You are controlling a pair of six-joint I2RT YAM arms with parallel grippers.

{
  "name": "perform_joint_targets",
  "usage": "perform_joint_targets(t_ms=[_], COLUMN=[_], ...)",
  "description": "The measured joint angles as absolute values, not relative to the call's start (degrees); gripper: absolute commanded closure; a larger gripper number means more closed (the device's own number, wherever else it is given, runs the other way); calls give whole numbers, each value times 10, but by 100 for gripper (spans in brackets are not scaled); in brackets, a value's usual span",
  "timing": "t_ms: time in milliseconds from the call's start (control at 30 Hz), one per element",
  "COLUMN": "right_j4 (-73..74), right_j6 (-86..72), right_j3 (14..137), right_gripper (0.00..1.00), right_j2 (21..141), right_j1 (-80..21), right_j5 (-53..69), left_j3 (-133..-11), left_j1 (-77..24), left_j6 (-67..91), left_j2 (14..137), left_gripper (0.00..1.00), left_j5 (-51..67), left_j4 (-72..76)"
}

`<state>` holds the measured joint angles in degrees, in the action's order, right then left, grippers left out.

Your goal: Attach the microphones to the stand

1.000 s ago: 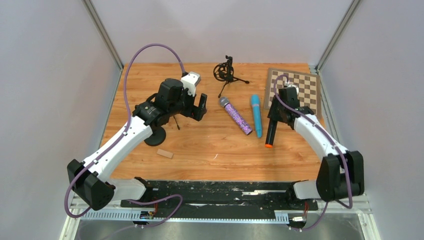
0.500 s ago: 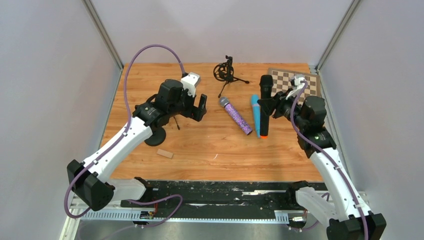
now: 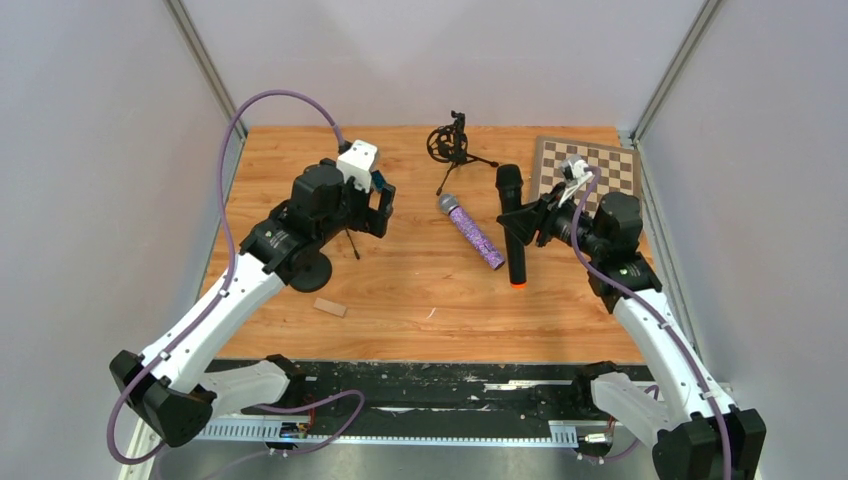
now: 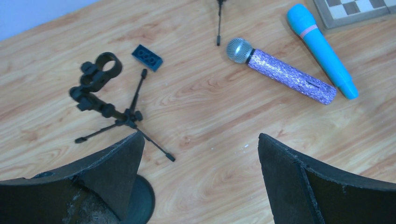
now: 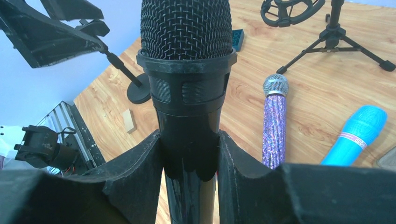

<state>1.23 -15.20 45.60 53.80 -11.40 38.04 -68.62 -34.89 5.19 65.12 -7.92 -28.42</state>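
Observation:
My right gripper [image 3: 530,218] is shut on the black microphone [image 3: 512,225] and holds it above the table, mesh head [image 5: 186,28] up and orange end [image 3: 517,285] down. The fingers [image 5: 140,163] clamp its body just under the head. The purple glitter microphone [image 3: 470,231] lies on the table, also in the left wrist view [image 4: 282,71]. The light blue microphone [image 4: 322,51] lies beside it, hidden behind the black one in the top view. My left gripper [image 3: 378,205] is open and empty, above a small tripod clip stand [image 4: 100,88].
A shock-mount tripod stand [image 3: 450,145] stands at the back. A round black stand base [image 3: 310,270] sits under my left arm. A chessboard [image 3: 600,165] lies at the back right. A small wooden block [image 3: 329,307] and a blue brick [image 4: 147,57] lie on the table.
My right gripper has lifted the black microphone off the table, stood it upright and carried it left. My left gripper has drawn back a little to the left.

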Motion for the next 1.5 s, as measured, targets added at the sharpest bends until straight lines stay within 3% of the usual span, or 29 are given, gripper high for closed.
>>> perform_joint_targets(t_ms=[267, 433, 633, 1100, 1267, 1367, 1500], right_j4=[8, 4, 3, -2, -3, -1, 2], right_j6=[-153, -153, -154, -153, -153, -152, -150], right_j3=[437, 430, 420, 392, 389, 387, 387], right_gripper=[100, 100, 100, 100, 100, 100, 100], right_j2=[536, 536, 536, 536, 536, 536, 536], right_j1=[-114, -114, -116, -131, -136, -139, -140], right_j5=[385, 391, 391, 368, 353, 343, 328], left_j3=[-687, -706, -748, -767, -793, -797, -795], left_j1=[-342, -282, -187, -145, -145, -145, -145], left_j6=[27, 6, -18, -70, -83, -88, -93], left_j2=[602, 589, 607, 681, 737, 763, 771], left_gripper=[0, 0, 0, 0, 8, 18, 21], left_j5=[-139, -120, -72, -83, -102, -107, -113], left_j4=[-299, -344, -410, -481, -491, -494, -508])
